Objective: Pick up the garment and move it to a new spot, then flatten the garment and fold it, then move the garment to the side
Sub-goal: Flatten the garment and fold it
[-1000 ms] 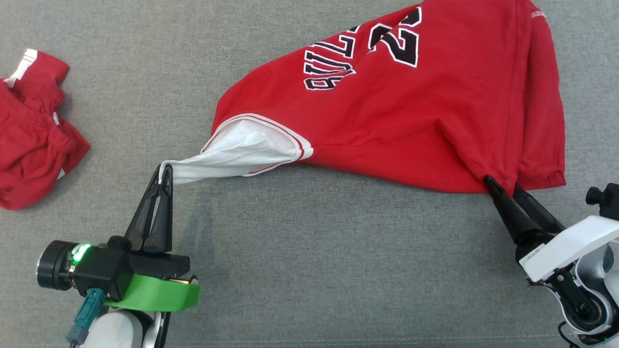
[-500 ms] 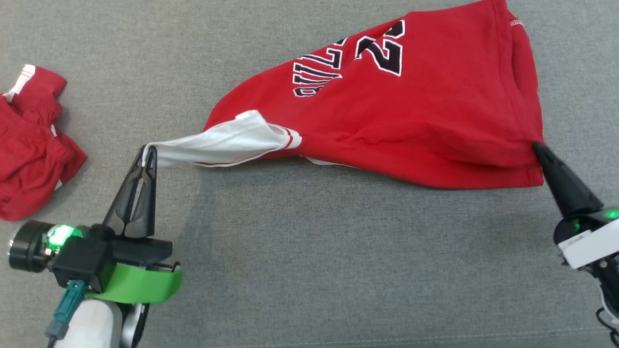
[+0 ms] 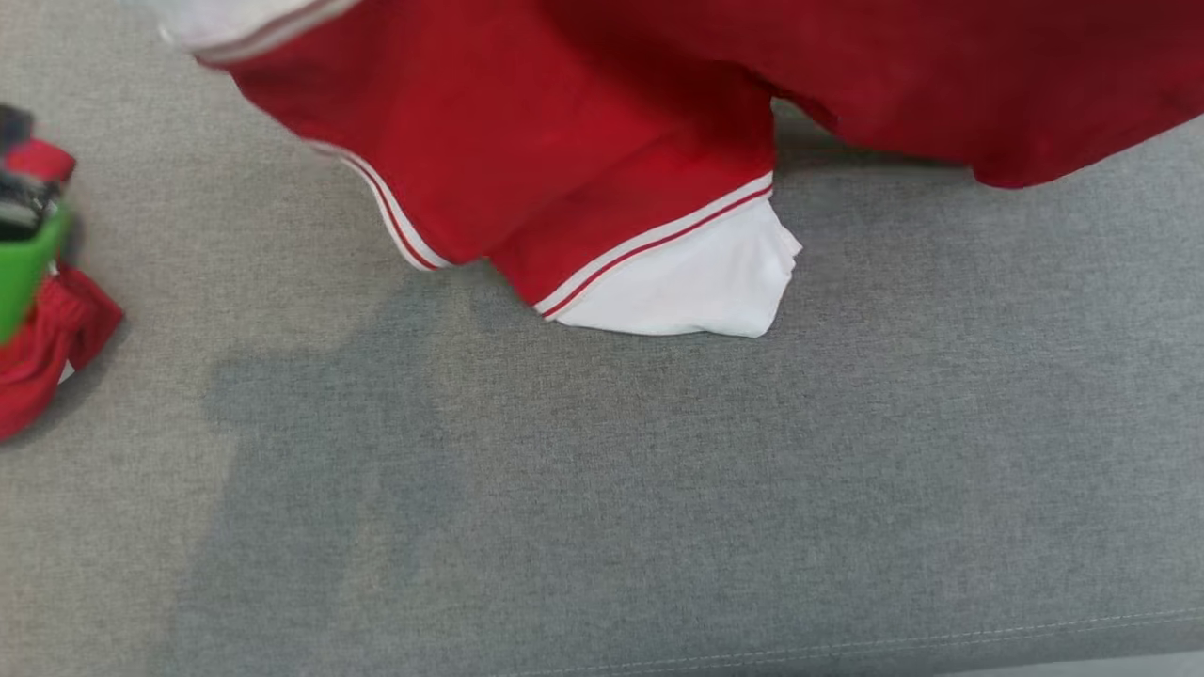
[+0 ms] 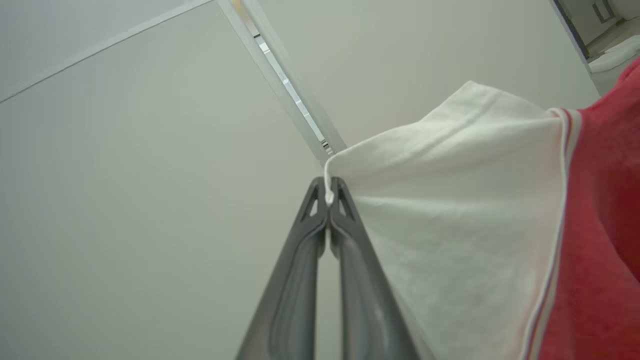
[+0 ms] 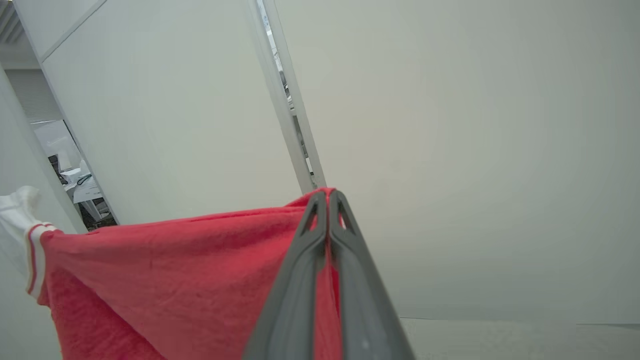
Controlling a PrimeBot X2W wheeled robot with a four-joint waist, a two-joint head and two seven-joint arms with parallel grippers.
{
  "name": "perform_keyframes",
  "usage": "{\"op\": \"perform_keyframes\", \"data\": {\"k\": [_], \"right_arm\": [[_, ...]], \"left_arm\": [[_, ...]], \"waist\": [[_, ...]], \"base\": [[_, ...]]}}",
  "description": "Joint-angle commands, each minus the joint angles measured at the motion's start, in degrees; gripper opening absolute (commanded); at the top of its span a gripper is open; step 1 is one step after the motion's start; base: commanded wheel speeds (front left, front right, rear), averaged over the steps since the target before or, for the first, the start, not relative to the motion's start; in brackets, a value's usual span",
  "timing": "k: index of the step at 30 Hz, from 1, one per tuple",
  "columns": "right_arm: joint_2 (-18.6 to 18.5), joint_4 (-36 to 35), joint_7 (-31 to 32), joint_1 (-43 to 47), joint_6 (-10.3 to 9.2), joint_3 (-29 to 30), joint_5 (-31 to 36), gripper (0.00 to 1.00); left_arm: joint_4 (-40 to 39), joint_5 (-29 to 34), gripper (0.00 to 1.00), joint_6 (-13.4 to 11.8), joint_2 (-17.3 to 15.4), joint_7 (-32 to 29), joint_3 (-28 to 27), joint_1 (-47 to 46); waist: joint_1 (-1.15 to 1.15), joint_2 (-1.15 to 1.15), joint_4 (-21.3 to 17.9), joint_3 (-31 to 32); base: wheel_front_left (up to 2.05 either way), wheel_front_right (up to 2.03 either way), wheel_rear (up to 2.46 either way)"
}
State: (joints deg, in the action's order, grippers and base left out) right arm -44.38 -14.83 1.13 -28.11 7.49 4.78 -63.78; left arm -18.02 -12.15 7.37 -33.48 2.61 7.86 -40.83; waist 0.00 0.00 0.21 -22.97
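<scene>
The left pincer (image 4: 328, 199) is pressed together; it is pinching the thin edge of the white sleeve (image 4: 450, 210) right at its tips; a small bit of white hem pokes out above the tips. In the left wrist view the white sleeve spreads out to the right of the left pincer and down past it; further out on that side, past a thin red and white stripe, the red part of the garment (image 4: 600, 225) begins. Behind the left pincer there is a pale wall (image 4: 125, 150).

The right pincer (image 5: 328, 199) is pressed together too; it is pinching a red edge of the garment at its tips. In the right wrist view the red cloth stretches away to the left of the right pincer and hangs down beside it; far out on that side you can see a bit of white sleeve with a red stripe.

In the head view the garment (image 3: 583, 122) hangs down from the top, held up off the grey tabletop (image 3: 658, 489); its lowest part, a second white sleeve (image 3: 696, 282), comes down to the tabletop, and it looks like it touches. Its shadow lies on the tabletop below it. At the left edge a green part (image 3: 23, 273) of the left arm shows; a bunched other red cloth (image 3: 47, 348) lies on the tabletop under it, well apart from the hanging garment.
</scene>
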Motion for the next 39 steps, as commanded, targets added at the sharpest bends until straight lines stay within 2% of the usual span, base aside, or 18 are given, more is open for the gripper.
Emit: {"op": "perform_keyframes", "data": {"k": [1,6,9,12,15,19,22,24,27,29,33,39], "right_arm": [[-0.72,0.57,1.84,-3.98,0.01,0.69,0.03,0.00],[-3.02,5.99,8.61,-18.61,0.01,-0.83,3.58,0.00],[-2.47,9.71,11.47,-27.99,0.01,-4.10,6.47,0.00],[0.22,15.05,12.70,-38.46,0.01,-8.80,10.99,0.00],[4.11,20.98,11.71,-47.75,0.02,-13.26,16.24,0.00],[9.13,29.25,6.39,-58.54,0.01,-17.99,25.71,0.00],[12.10,35.29,-1.04,-65.68,0.01,-17.96,33.33,0.00],[13.16,38.01,-4.75,-69.14,0.01,-18.76,37.28,0.00],[13.09,40.39,-7.56,-72.61,0.01,-21.05,39.91,0.00],[12.24,42.02,-9.34,-73.74,-0.02,-22.18,40.21,0.00],[10.84,44.80,-12.87,-71.46,-0.01,-25.53,38.25,0.00],[7.00,45.90,-15.60,-63.26,-0.02,-29.93,32.48,0.00]], "left_arm": [[-0.01,-1.98,0.00,0.09,-2.40,-1.53,1.40,-4.88],[3.56,-9.68,0.00,0.01,-7.12,-6.78,5.90,-21.49],[7.73,-11.97,0.00,0.02,-8.30,-8.68,9.32,-29.97],[13.55,-11.72,0.00,0.02,-9.62,-8.48,15.03,-40.80],[21.03,-10.18,0.00,0.02,-8.80,-5.90,20.09,-50.76],[32.31,-4.29,0.00,-0.30,-5.81,2.09,23.16,-64.39],[39.34,1.47,0.00,-2.80,-2.49,9.82,24.13,-72.19],[41.33,3.35,0.00,-4.05,-0.40,12.00,24.08,-75.83],[38.93,3.55,0.00,-4.49,2.00,12.60,22.77,-77.82],[35.27,3.23,0.00,-3.87,2.06,12.54,21.98,-74.48],[28.66,1.16,0.00,-2.92,1.65,12.48,19.93,-65.84],[20.85,-3.66,0.00,-1.41,0.83,12.52,15.45,-45.85]], "waist": [[0.00,0.00,-0.52,-2.11],[0.00,0.00,-0.51,-5.73],[0.00,0.00,-0.52,-8.20],[0.00,0.00,-0.76,-11.15],[0.00,0.00,-1.36,-13.90],[0.00,0.00,-2.47,-17.28],[0.00,0.00,-2.66,-19.34],[0.00,0.00,-2.11,-20.76],[0.00,0.00,-0.98,-23.08],[0.00,0.00,0.06,-24.73],[0.00,0.00,1.72,-26.48],[0.00,0.00,3.05,-24.95]], "base": [[0.00,0.00,0.00],[0.00,0.00,0.00],[0.00,0.00,0.00],[0.00,0.00,0.00],[0.00,0.00,0.00],[0.00,0.00,0.00],[0.00,0.00,0.00],[0.00,0.00,0.00],[0.00,0.00,0.00],[0.00,0.00,0.00],[0.00,0.00,0.00],[0.00,0.00,0.00]]}}
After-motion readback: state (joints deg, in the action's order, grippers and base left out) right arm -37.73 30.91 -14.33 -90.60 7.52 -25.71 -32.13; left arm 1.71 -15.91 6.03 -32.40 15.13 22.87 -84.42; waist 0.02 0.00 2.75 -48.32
